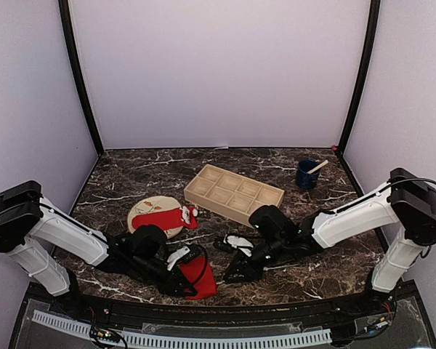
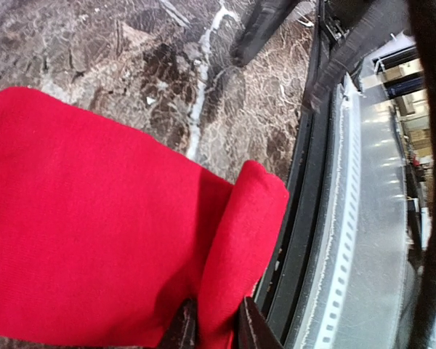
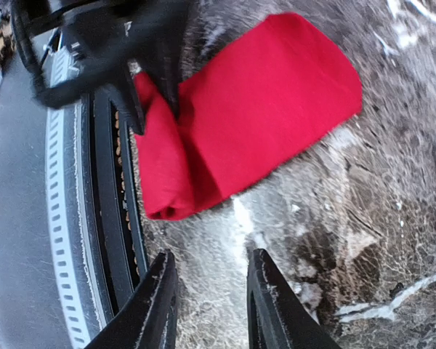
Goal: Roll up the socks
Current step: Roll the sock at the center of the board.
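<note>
A plain red sock (image 1: 197, 276) lies flat at the table's near edge, its near end folded up into a roll. My left gripper (image 1: 180, 280) is shut on that folded end (image 2: 236, 240); in the left wrist view (image 2: 216, 331) the dark fingers pinch the red fold. The sock also shows in the right wrist view (image 3: 247, 102). My right gripper (image 1: 236, 270) is open and empty just right of the sock, its fingers (image 3: 156, 305) above bare marble. A second red sock with white markings (image 1: 176, 215) lies on the beige plate (image 1: 145, 212).
A wooden compartment tray (image 1: 234, 193) sits at centre back. A blue cup with a stick (image 1: 306, 174) stands at back right. The table's black front rail (image 2: 312, 203) and a white perforated strip (image 1: 203, 339) run right beside the sock.
</note>
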Available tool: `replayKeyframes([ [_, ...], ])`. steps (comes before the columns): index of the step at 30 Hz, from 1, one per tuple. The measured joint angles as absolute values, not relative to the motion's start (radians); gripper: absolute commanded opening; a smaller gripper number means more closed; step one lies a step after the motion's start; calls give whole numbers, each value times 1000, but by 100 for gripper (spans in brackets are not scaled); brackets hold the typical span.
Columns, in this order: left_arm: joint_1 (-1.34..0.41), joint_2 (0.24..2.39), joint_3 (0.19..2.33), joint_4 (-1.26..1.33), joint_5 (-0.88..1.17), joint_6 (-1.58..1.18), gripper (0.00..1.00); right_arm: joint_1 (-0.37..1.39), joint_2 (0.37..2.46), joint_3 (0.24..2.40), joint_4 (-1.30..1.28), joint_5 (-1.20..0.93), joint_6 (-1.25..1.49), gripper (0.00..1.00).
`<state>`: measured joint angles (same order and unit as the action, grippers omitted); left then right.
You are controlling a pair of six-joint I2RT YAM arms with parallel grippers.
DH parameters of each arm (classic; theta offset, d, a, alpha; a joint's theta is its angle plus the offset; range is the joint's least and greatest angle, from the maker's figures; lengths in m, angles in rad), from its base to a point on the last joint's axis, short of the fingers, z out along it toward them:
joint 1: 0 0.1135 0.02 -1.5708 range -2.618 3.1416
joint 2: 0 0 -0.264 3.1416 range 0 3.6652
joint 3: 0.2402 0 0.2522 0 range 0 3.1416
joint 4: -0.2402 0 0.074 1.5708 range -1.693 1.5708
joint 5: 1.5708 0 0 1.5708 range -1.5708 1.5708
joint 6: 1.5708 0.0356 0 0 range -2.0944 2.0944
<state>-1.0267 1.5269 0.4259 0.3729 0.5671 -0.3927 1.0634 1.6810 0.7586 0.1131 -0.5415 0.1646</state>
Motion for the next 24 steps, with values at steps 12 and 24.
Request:
replayKeyframes([
  [12, -969, 1655, 456, 458, 783, -459, 20, 1270, 1613, 721, 134, -253, -25, 38],
  [24, -956, 1692, 458, 483, 860, -476, 20, 1345, 1650, 773, 126, -174, -120, 42],
])
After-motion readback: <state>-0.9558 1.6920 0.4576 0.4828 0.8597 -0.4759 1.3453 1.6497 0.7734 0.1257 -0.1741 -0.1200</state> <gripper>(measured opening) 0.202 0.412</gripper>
